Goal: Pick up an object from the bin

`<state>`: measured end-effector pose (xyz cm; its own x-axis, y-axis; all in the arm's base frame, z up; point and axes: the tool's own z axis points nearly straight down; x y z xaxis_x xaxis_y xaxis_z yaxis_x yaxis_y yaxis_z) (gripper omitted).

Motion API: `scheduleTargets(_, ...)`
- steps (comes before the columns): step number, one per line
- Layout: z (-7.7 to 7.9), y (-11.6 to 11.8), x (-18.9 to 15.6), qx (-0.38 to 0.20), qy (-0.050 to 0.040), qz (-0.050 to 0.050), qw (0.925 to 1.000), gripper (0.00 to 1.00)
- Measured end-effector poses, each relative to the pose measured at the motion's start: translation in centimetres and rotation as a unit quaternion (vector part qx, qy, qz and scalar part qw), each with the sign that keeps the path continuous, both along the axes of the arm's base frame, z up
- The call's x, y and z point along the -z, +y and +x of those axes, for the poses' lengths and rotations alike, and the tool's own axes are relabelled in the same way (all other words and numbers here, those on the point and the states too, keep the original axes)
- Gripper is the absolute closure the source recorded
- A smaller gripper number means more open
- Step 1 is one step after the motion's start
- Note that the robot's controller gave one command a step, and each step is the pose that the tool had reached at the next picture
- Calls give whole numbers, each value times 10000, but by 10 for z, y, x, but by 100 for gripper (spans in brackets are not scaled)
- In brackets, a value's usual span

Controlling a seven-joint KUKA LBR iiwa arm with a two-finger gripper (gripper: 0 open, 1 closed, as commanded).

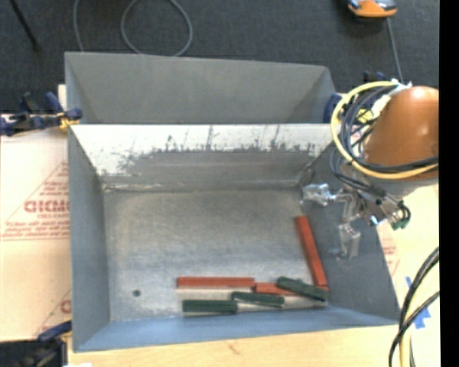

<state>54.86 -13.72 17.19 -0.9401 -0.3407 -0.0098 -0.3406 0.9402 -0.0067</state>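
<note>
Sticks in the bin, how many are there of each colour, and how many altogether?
Red sticks: 3, one partly covered by a green one
Green sticks: 3
Total: 6

The one camera is hanging above the grey sheet-metal bin (199,90) and looking down into it. It's leaning a little from the near side, so the far wall is showing its whole inner face while the near rim is running thin along the bottom of the view. It's standing back far enough to be taking in the entire bin, with the dark floor (237,21) showing beyond it. The robot arm with its rounded orange cover (402,125) is sitting at the right edge.
</note>
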Motion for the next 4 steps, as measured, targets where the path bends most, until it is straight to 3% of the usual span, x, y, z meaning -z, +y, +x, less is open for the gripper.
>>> scheduleTargets(1,-63,-13,88,-879,72,20,9961,0)
scheduleTargets(2,-44,-17,100,-340,4,16,9994,0)
scheduleTargets(3,-1,-17,100,313,15,15,9995,0)
scheduleTargets(4,27,29,39,1264,2,32,9920,0)
